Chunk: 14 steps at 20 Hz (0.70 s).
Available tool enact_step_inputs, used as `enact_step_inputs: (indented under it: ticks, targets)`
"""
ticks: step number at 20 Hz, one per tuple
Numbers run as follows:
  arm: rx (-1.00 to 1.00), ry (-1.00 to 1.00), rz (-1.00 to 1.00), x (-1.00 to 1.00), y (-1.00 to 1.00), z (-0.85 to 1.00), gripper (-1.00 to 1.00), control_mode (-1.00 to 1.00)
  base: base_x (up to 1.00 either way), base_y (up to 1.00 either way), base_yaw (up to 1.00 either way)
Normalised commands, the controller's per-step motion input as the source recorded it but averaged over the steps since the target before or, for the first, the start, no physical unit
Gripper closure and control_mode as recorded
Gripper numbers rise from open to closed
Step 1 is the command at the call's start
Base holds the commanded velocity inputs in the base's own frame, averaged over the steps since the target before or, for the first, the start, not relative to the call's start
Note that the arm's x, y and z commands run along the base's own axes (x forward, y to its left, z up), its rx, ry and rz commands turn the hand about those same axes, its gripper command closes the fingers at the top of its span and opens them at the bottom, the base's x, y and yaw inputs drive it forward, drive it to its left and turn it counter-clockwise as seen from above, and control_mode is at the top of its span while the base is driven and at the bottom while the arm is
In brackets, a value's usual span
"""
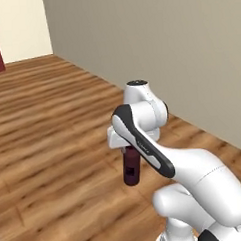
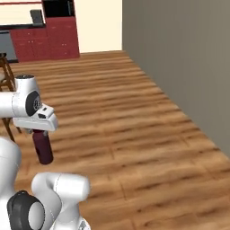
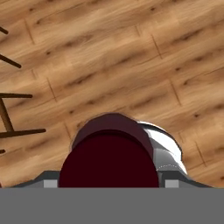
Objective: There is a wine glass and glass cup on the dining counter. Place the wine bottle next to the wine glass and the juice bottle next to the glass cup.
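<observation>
While clamped in the pincer (image 1: pixel 129 151) by its cap, hangs upright over the wood floor (image 1: pixel 54 146): juice bottle (image 1: pixel 131 169), no desk in sight. Best carried level and slow, grip kept firm, clear of the stool (image 2: pixel 5 74) at left, set down beside the tumbler.

Wooden plank floor (image 1: pixel 53 136), brown with darker grain streaks, boards running diagonally across both base views. Grey wall (image 1: pixel 153 45) meets floor along right side. Far end, right base view: red cabinets (image 2: pixel 49 42) stand on floor below cream wall. Wooden stool (image 2: pixel 6 85) at left edge of right base view, legs on floor; thin dark legs and rungs of it at left of hand view. Robot base stands on floor at bottom of base views.
</observation>
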Motion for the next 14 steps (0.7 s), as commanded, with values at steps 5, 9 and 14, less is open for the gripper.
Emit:
enact_step_inputs:
  ticks: [5, 9, 14]
  targets:
    - [0.00, 0.00, 0.00, 0.00, 0.00, 0.00, 1.00, 1.00, 0.77, -0.15, 0.22]
    - [0.00, 0.00, 0.00, 0.00, 0.00, 0.00, 1.00, 1.00, 0.77, -0.13, 0.27]
    - [0.00, 0.00, 0.00, 0.00, 0.00, 0.00, 1.00, 1.00, 0.72, -0.10, 0.39]
